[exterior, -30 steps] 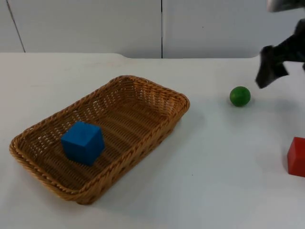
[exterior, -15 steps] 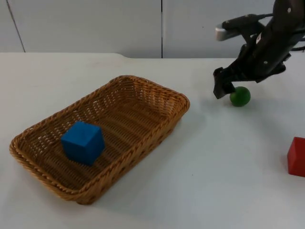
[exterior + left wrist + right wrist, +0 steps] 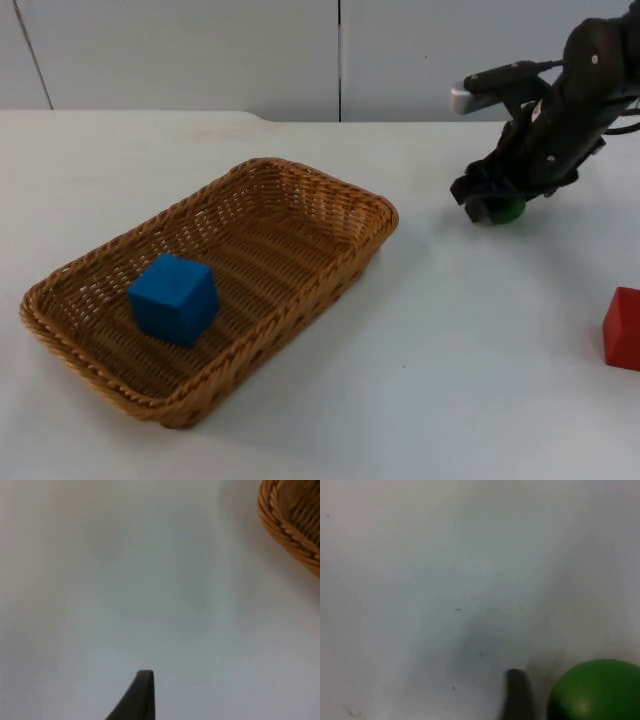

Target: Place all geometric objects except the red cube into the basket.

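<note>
I have the right hand [image 3: 487, 205] down on the tabletop [image 3: 430, 340], over the green ball [image 3: 505, 210], which sits well to the right of the basket [image 3: 350, 265] and apart from it. From the top view the hand covers most of the ball, with a sliver of green showing under it. On the right wrist view I see one dark fingertip [image 3: 519, 695] just beside the ball [image 3: 595, 690], with a thin gap between them; I cannot tell whether the hand is spread or pinching the ball. The blue cube [image 3: 174, 298] lies inside the basket, towards its near left end. The red cube [image 3: 623, 328] stands on the tabletop at the far right edge, well apart from the ball. The left hand waits off to the side: its wrist view shows a fingertip [image 3: 136, 697] above bare tabletop, with a corner of the basket rim [image 3: 290, 527] near.
</note>
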`<state>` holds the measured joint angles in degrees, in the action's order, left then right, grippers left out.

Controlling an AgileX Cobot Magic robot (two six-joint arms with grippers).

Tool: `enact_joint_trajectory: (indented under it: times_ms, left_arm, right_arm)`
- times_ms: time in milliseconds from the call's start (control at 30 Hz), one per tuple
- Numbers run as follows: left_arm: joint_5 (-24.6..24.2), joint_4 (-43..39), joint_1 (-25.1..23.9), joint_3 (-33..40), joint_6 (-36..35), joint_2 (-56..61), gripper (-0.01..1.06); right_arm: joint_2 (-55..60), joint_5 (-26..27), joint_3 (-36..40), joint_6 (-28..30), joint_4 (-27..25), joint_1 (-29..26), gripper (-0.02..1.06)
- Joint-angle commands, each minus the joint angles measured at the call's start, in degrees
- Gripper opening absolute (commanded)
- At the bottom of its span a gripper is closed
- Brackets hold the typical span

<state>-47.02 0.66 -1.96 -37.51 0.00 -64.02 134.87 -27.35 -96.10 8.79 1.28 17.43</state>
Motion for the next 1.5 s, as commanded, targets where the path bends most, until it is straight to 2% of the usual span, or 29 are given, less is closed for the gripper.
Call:
enact_joint_trajectory:
  times_ms: [0, 100, 200, 367, 467, 667, 833, 900, 967, 1067, 1133, 1300, 1367, 1467]
  left_arm:
    - [0.7, 0.8, -0.2, 0.2, 0.0, 0.6, 1.05]
    - [0.8, 1.1, -0.2, 0.2, 0.0, 0.6, 1.05]
    - [0.7, 1.4, -0.2, 0.2, 0.0, 0.6, 1.05]
    - [0.6, 1.4, -0.2, 0.2, 0.0, 0.6, 1.05]
    - [0.6, 1.4, -0.2, 0.2, 0.0, 0.6, 1.05]
    - [0.6, 1.4, -0.2, 0.2, 0.0, 0.6, 1.05]
    - [0.6, 1.4, -0.2, 0.2, 0.0, 0.6, 1.05]
    - [0.6, 1.6, -0.2, 0.2, 0.0, 0.6, 1.05]
    - [0.6, 1.6, -0.2, 0.2, 0.0, 0.6, 1.05]
    - [0.6, 1.6, -0.2, 0.2, 0.0, 0.6, 1.05]
    - [0.6, 1.6, -0.2, 0.2, 0.0, 0.6, 1.05]
    - [0.6, 1.7, -0.2, 0.2, 0.0, 0.6, 1.05]
    - [0.6, 1.7, -0.2, 0.2, 0.0, 0.6, 1.05]
    - [0.6, 1.7, -0.2, 0.2, 0.0, 0.6, 1.05]
  right_arm:
    - [-0.8, 0.9, -0.4, 0.0, 0.1, -0.2, 0.36]
    - [-3.3, 0.0, -0.4, 0.0, 0.1, -0.2, -0.01]
    - [-6.4, -1.8, -0.4, 0.0, 0.1, -0.2, 0.0]
    - [-15.3, -10.4, -0.4, 0.0, 0.1, -0.2, 0.0]
    - [-17.9, -13.0, -0.4, 0.0, 0.1, -0.2, 0.0]
    - [-19.8, -14.7, -0.4, 0.0, -0.2, 0.1, 0.0]
    - [-19.8, -16.0, -0.4, 0.7, -0.2, 4.5, 0.0]
    - [-19.8, -16.3, -0.4, 1.1, -0.2, 7.9, 0.0]
    - [-19.8, -16.2, -0.4, 1.1, -0.3, 8.5, 0.0]
    - [-19.6, -16.0, -0.4, 1.1, -0.5, 14.4, 0.0]
    - [-19.5, -15.7, -0.4, 1.1, -0.5, 15.2, 0.0]
    - [-17.0, -10.7, -0.4, -0.6, -0.5, 21.2, 0.0]
    - [-16.6, -10.1, -0.4, -0.7, -0.5, 21.5, 0.0]
    - [-14.0, -5.4, -0.4, -2.0, -0.5, 22.6, 0.0]
